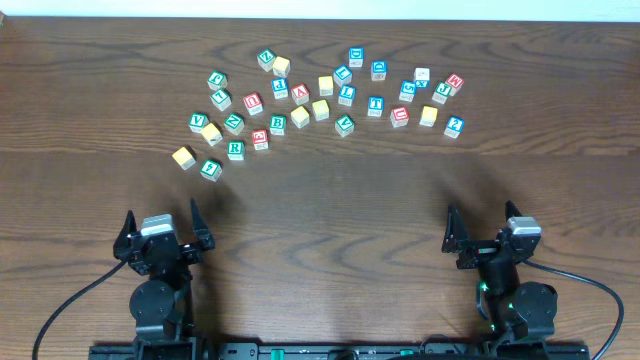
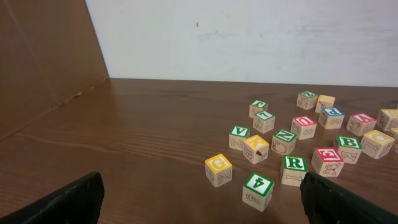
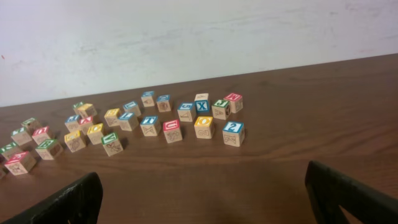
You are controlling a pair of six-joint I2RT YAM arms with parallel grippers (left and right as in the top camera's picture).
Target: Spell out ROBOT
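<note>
No word yet: the left tool (image 1: 163,214) and right tool (image 1: 481,213) sit open and empty, so next the left one should grab the R block (image 1: 236,150).

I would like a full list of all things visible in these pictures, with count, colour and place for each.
letter blocks: about thirty, wooden with green, blue, red or yellow faces, scattered over the far half of the table
green R block: one, near left of the cluster
table: one, dark brown wood
wall: one, white, behind the table
cables: two, black, one trailing from each arm's gripper end
left arm: one, black, near edge, jaws open, empty
right arm: one, black, near edge, jaws open, empty
</note>
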